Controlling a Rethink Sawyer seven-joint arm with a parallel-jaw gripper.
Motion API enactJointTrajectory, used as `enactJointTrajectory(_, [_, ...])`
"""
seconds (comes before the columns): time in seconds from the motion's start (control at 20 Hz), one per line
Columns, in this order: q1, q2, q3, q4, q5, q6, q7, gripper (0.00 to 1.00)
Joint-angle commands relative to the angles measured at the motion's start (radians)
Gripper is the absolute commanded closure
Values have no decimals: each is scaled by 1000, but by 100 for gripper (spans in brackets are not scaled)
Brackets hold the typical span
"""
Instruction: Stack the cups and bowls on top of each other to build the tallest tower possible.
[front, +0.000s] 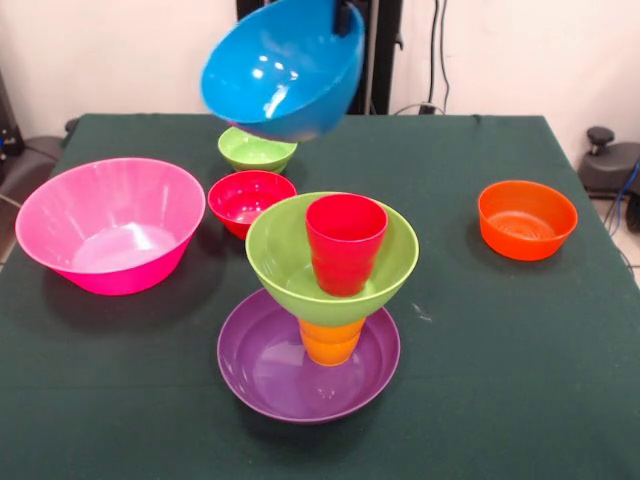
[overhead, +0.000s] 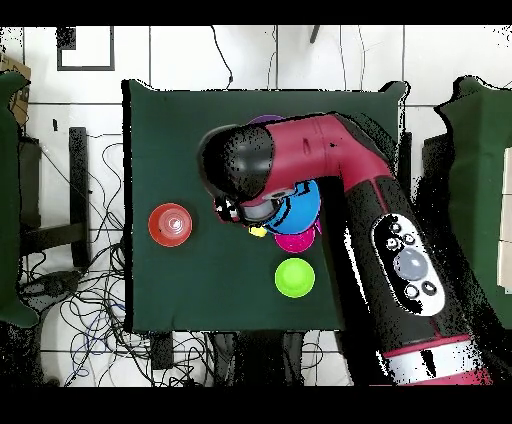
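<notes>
- I have the blue bowl (front: 285, 68) up in the air by its far rim, tilted so its mouth faces the near left; my gripper (front: 347, 18) barely shows at the top edge, closed on that rim as far as I can judge.
- I hold it high, I think, so it clears the tower (front: 325, 300) before I bring it over.
- The tower stands near the front, about the middle of the table: the shallow purple bowl (front: 262, 372) as base, an orange cup (front: 331, 341) in it, the large lime green bowl (front: 285, 250) perched on that cup, and a red cup (front: 345, 243) standing in the green bowl.
- That narrow cup under a wide bowl looks tippy to me, so the next piece should come down gently and centred.
- Spare pieces wait apart: the big pink bowl (front: 112, 225) at the left, a small red bowl (front: 250, 200) and a small green bowl (front: 257, 150) behind the tower, a small orange bowl (front: 527, 218) well off to the right.
- From overhead my red and black arm (overhead: 330, 170) covers most of the stack.
- The table wears a dark green cloth (front: 500, 380); behind it a pale wall (front: 520, 50) with hanging cables (front: 437, 50), and more cables on the floor.
</notes>
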Motion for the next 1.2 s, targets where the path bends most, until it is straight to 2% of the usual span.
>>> enactJointTrajectory(0.05, [97, 79, -39, -76, -3, 17, 104, 100])
enactJointTrajectory(0.3, [111, 100, -69, -71, -20, -50, 109, 100])
enactJointTrajectory(0.45, [92, 96, -87, -37, -48, -100, 87, 100])
enactJointTrajectory(0.7, [84, 92, -110, -38, -90, -108, 53, 100])
enactJointTrajectory(0.75, [81, 90, -119, -42, -121, -116, 34, 100])
enactJointTrajectory(0.95, [49, 98, -122, -37, -167, -154, -36, 100])
enactJointTrajectory(1.2, [26, 115, -112, -25, -174, -197, -46, 100])
